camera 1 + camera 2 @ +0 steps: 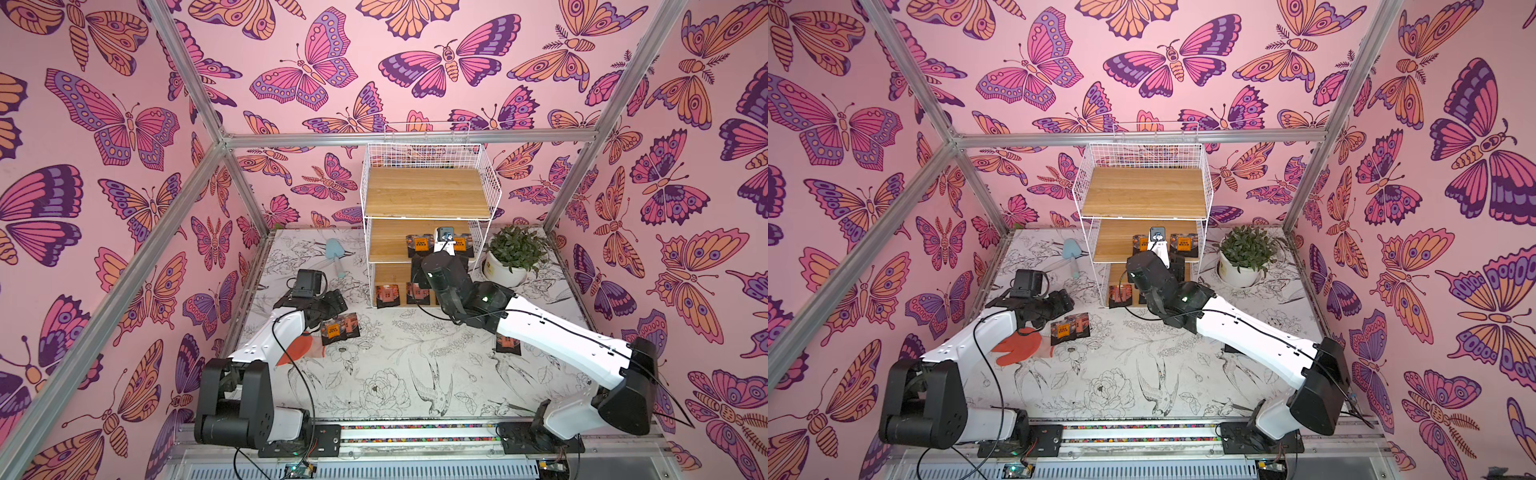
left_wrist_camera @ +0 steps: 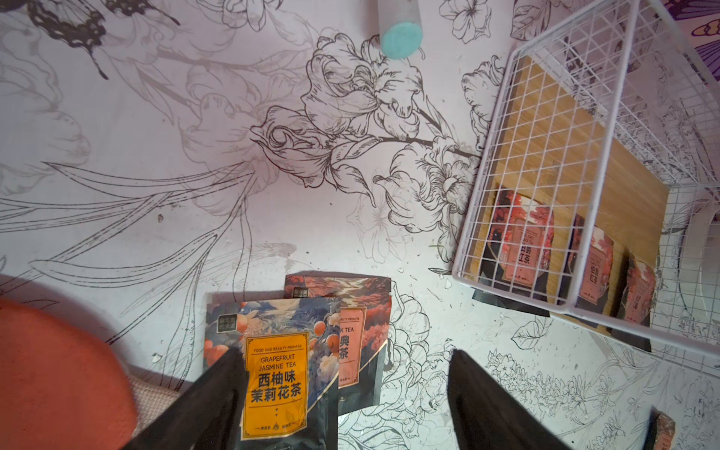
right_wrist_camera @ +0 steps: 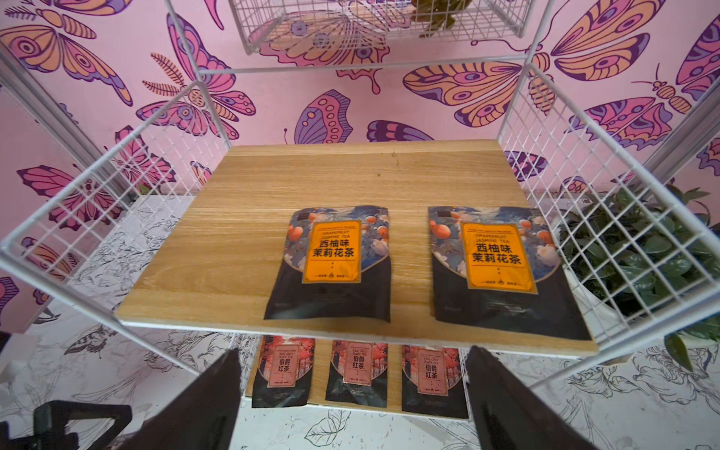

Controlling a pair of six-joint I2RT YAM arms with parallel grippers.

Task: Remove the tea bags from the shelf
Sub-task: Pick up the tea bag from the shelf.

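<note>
Wood grain fills the middle of the right wrist view. The middle board (image 3: pixel 272 187) of the shelf (image 1: pixel 428 191) lies straight ahead of the right hand (image 3: pixel 352 350), whose fingers stand wide apart with nothing between them. Two orange-labelled tea bags rest flat on that board, one (image 3: pixel 331 257) dead ahead of the hand, the other (image 3: pixel 498 261) off towards its right finger, near the wire side. Three red-labelled ones (image 3: pixel 358 368) sit in a row on the bottom board, below the hand. I count five yet to come off the shelf, so I judge I am on the approach to the next pick.

Each of the two ahead lies label up, square to the board's front edge. Its long axis runs along my reach, with the black lower end towards the hand and the artwork end away. They are thin and lie flush on the wood. The next move, I judge, calls for coming in low, catching the near black edge and closing without shoving the bag back.

The left hand (image 2: pixel 345 352) also has its fingers spread and grips nothing. It hangs over an orange bag (image 2: pixel 276 374) that overlaps a red one (image 2: pixel 362 323) on the desk (image 2: pixel 156 175), with an orange glove (image 2: pixel 58 370) just beside it. A third bag (image 1: pixel 508 345) lies on the desk under the right arm.
</note>
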